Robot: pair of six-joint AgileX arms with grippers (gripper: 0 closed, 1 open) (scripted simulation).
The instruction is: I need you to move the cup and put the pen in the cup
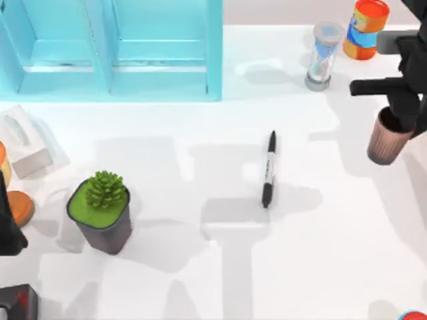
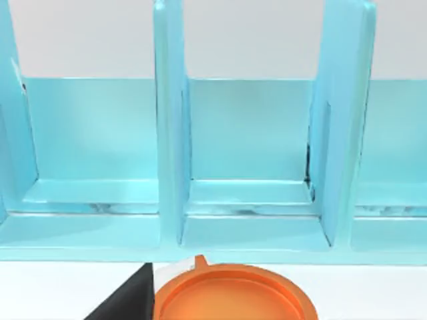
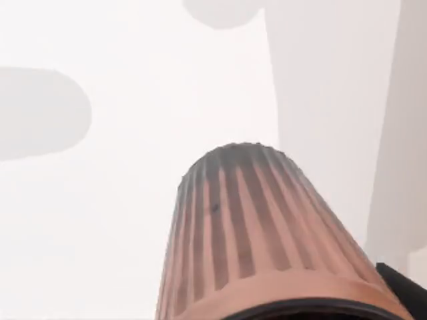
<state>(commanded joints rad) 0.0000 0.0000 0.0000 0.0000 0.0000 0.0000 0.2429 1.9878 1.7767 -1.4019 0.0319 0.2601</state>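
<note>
Now 1 cup [image 1: 387, 141] gripped by right pincer [image 1: 402, 120]; 1 pen [image 1: 269, 169] on table [image 1: 320, 253].

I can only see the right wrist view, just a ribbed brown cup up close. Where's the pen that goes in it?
Observer: The pen lies flat near the middle of the white table, left of the cup.
Operator: What's holding the cup?
Observer: The right pincer grips it at the rim, by the table's right side.
Operator: And the other arm?
Observer: The left arm sits parked at the table's left edge, beside a potted succulent.
</note>
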